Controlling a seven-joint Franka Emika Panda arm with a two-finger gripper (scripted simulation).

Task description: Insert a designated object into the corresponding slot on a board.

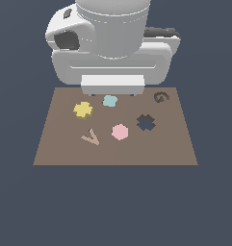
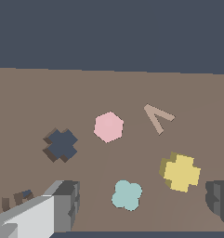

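The yellow cross-shaped piece lies flat on the brown board, toward the exterior view's left; it also shows in the wrist view. The dark navy cross-shaped slot is on the exterior view's right side of the board and shows in the wrist view. My gripper hovers above the board's far edge, over the teal flower, apart from the yellow piece. In the wrist view the gripper is open and empty, with its fingers spread wide.
A teal flower-shaped piece, a pink hexagon, a tan V-shaped piece and a dark round swirl-like cutout are also on the board. The arm's white body looms behind the board.
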